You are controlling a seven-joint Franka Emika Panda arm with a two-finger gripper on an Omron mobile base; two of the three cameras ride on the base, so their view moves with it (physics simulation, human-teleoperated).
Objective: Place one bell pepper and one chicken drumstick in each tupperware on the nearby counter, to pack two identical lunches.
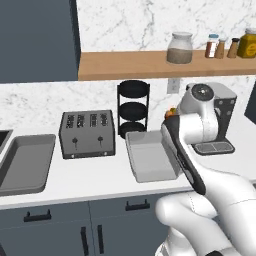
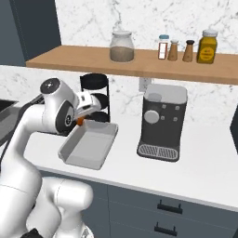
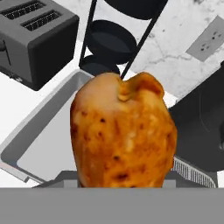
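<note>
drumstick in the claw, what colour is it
Orange-brown with darker browned specks, glossy. The drumstick shows best in the hand view, held above the tupperware.

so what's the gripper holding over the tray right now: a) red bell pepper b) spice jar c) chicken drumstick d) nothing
c: the hand view shows the orange-brown chicken drumstick clamped in the gripper, above the empty tupperware beside the toaster.

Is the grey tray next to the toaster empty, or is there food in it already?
Empty. The tupperware beside the toaster shows a bare grey floor. The chicken drumstick is held in the gripper above its far end, not yet inside.
</note>
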